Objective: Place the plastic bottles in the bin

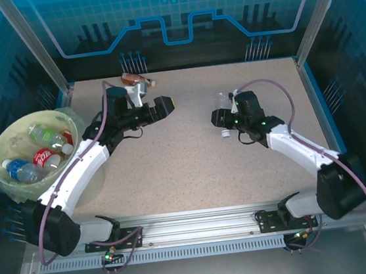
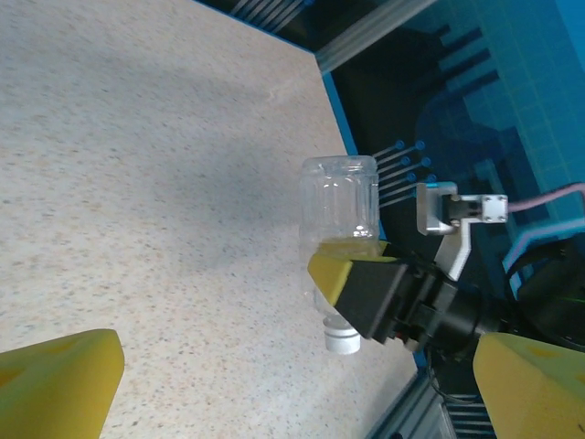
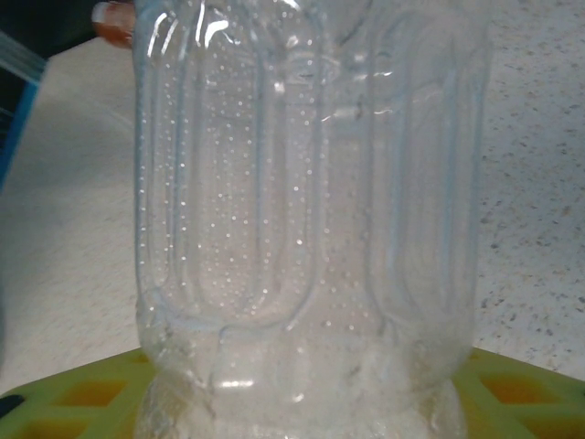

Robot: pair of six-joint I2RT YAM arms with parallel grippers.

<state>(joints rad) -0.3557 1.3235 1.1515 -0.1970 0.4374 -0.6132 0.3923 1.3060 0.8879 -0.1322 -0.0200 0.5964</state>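
Right of centre in the overhead view, the right gripper (image 1: 223,116) clamps a clear bottle (image 1: 221,99) across its middle, presumably to carry it to the bin (image 1: 6,178) at far left, while the left gripper (image 1: 166,104) gapes wide and empty.

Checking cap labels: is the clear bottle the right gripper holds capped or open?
Capped: the clear bottle carries a white cap on its neck, seen from the left wrist.

Bright even light, soft shadows, slightly blurry wrist close-ups
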